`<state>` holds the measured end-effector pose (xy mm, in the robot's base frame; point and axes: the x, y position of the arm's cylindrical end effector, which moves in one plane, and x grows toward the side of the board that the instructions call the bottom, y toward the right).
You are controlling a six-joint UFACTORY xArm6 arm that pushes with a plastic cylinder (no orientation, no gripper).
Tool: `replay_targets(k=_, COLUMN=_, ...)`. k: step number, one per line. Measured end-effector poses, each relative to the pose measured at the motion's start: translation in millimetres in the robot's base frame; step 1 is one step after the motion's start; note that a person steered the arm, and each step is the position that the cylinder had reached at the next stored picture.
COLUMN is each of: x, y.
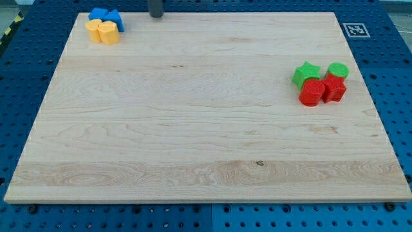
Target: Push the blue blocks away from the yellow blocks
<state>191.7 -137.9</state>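
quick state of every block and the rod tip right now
blue blocks: top-left corner, touching the yellow blocks
yellow blocks: just below the blue, touching
green blocks: right side, above the red
red blocks: touching the green
my tip: top edge, right of the blue, apart

Two blue blocks (pixel 106 15) lie at the top left corner of the wooden board (pixel 206 129), their shapes not clear. Two yellow blocks (pixel 103 31) touch them, just below, toward the board's middle.
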Motion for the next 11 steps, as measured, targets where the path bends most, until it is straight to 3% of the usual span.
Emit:
replay_targets(k=7, x=0.8, y=-166.8)
replay_targets(k=11, x=32.4, y=-67.0)
